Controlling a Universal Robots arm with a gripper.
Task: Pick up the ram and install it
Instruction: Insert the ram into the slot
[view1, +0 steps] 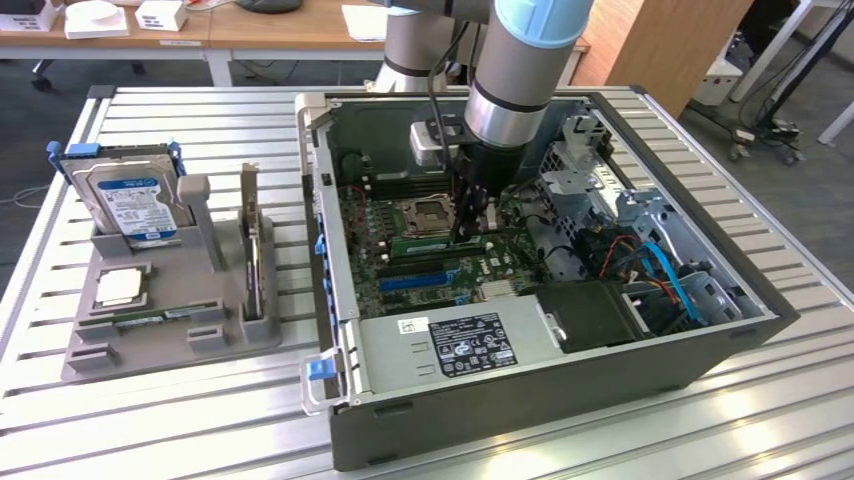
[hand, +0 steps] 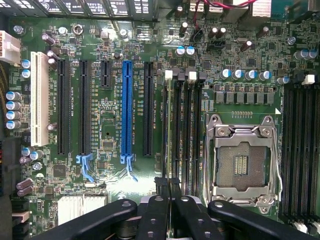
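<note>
Arm (view1: 514, 80) hangs from top centre of the ext. view into the open PC case (view1: 534, 400), which sits on the slatted metal table (view1: 160, 430) and takes up the frame's middle and right. Claw (view1: 470, 232) is low over the mobo (view1: 387, 230) at frame centre, just to the exterior view's right of the CPU socket (view1: 427, 212). Ram (view1: 424, 244) is the green stick standing on edge directly below that socket in the frame. It runs left-right, w/ its right end at the claw tips. Claw is pinched nearly closed on that end, as far as I can see. Can't tell if the stick is pushed fully home.

At frame left is a grey holder (view1: 174, 335) w/ a blue-labelled HDD (view1: 127, 205) leaning in it. A dark expansion card (view1: 250, 250) stands on edge beside the HDD. A dark strip (view1: 158, 317) lies flat near the holder's front; can't tell what it is. Silver PSU (view1: 447, 350) sits at the case's near edge.

Wrist view looks straight down on the mobo (hand: 110, 125). Two black fingers (hand: 155, 210) sit side by side, almost touching, so the claw (hand: 168, 184) is near enough closed. Ram (hand: 168, 140) shows edge-on as a thin line from btwn the tips, in the memory slot nearest the black expansion slot (hand: 148, 110). Blue slot (hand: 127, 107) lies just beyond that. CPU socket (hand: 242, 165), open w/ a metal frame, is past the other memory slots (hand: 192, 130).
</note>
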